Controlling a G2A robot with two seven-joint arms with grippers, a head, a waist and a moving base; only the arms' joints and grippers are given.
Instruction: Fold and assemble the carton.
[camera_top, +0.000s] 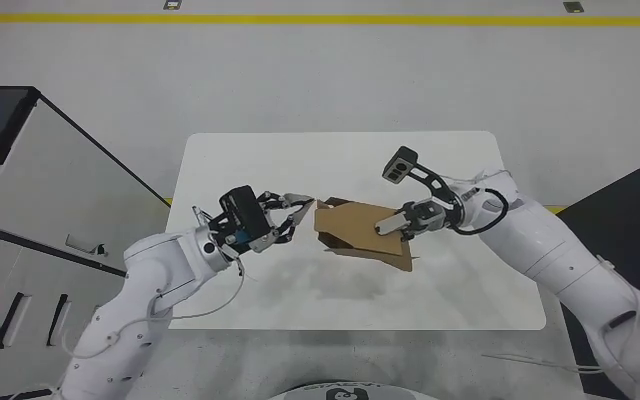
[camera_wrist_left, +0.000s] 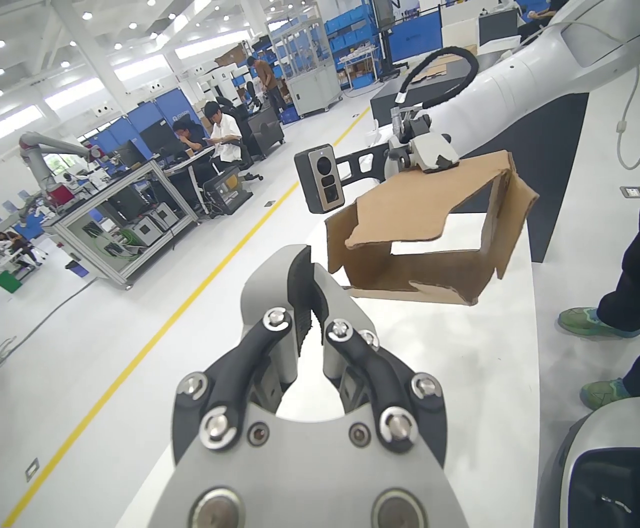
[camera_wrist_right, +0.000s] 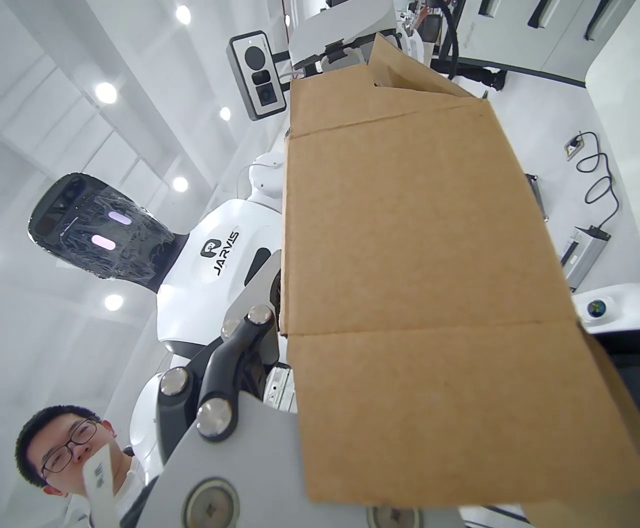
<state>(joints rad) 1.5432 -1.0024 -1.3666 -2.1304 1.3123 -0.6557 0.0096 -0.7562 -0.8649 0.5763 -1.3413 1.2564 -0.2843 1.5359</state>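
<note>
Two grippers flank the brown carton (camera_top: 352, 228), which hangs above the middle of the white bench (camera_top: 300, 160) rather than resting on it (its shadow lies on the bench just beneath).

The right gripper (camera_top: 400, 222) is closed on the carton and carries it. In the left wrist view the right gripper (camera_wrist_left: 432, 157) sits on the carton's upper panel, close to the far edge, with one finger pressed flat on top. The finger under the panel is hidden by the cardboard. In the right wrist view the carton (camera_wrist_right: 425, 240) lies flat across the gripper, its score lines running crosswise.

The left gripper (camera_top: 300, 212) holds nothing. In its own wrist view its black pads (camera_wrist_left: 300, 285) are drawn almost together, leaving only a thin slit between them. The left gripper (camera_wrist_left: 306, 280) points at the carton's near end, its tip just beside the upper corner. Whether it touches the cardboard there cannot be told.

The carton (camera_wrist_left: 425, 210) is partly opened into a skewed sleeve. An upper panel, a side wall and a lower panel can be seen around a hollow middle. The open end faces the left gripper. Loose flaps stand out at that end, one hanging down at the corner nearest the left gripper and one jutting from the lower edge. In the top view the carton lies between the two arms, tilted slightly, its longer side running from one gripper toward the other.
</note>
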